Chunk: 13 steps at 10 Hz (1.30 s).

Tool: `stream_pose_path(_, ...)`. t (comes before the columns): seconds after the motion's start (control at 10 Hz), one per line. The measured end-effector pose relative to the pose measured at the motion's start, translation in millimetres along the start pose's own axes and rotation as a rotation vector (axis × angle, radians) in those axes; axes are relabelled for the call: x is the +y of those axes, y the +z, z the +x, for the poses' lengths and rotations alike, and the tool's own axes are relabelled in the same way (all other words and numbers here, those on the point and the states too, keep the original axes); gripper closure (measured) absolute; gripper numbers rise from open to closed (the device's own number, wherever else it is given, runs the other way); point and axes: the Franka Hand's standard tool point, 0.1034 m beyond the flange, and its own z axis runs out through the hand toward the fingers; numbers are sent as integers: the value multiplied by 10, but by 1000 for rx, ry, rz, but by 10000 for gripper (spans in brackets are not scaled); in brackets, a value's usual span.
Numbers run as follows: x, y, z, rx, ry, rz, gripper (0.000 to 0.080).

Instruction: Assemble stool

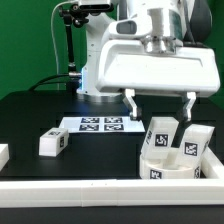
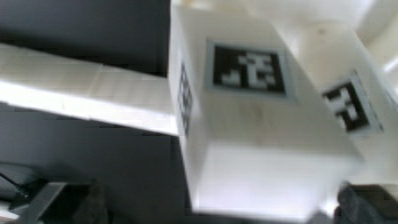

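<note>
The stool's round white seat (image 1: 172, 172) lies at the exterior view's right, near the front rail. Two white block legs with black-and-white tags stand upright on it: one leg (image 1: 160, 138) (image 2: 267, 130) and a second leg (image 1: 194, 146) (image 2: 356, 100) beside it. A third leg (image 1: 52, 143) lies loose on the black table at the left. My gripper (image 1: 159, 112) (image 2: 210, 205) hangs open just above the first upright leg. Its fingers (image 1: 129, 103) stand wide on either side of that leg, with dark gaps between them and it. Nothing is held.
The marker board (image 1: 100, 124) lies flat behind the loose leg, in front of the arm's base. A long white rail (image 1: 90, 196) (image 2: 71, 92) runs along the table's front edge. Another white piece (image 1: 3, 153) shows at the left edge.
</note>
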Motion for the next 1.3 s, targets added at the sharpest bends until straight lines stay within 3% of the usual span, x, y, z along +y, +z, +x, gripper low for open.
stream_pose_path(0.2, 86, -74, 66, -15, 14, 1, 151)
stream_pose_path(0.6, 41, -30, -3, -64, 12, 15, 151)
stream_pose_path(1.3, -49, -11, -154, -551, 33, 124, 151)
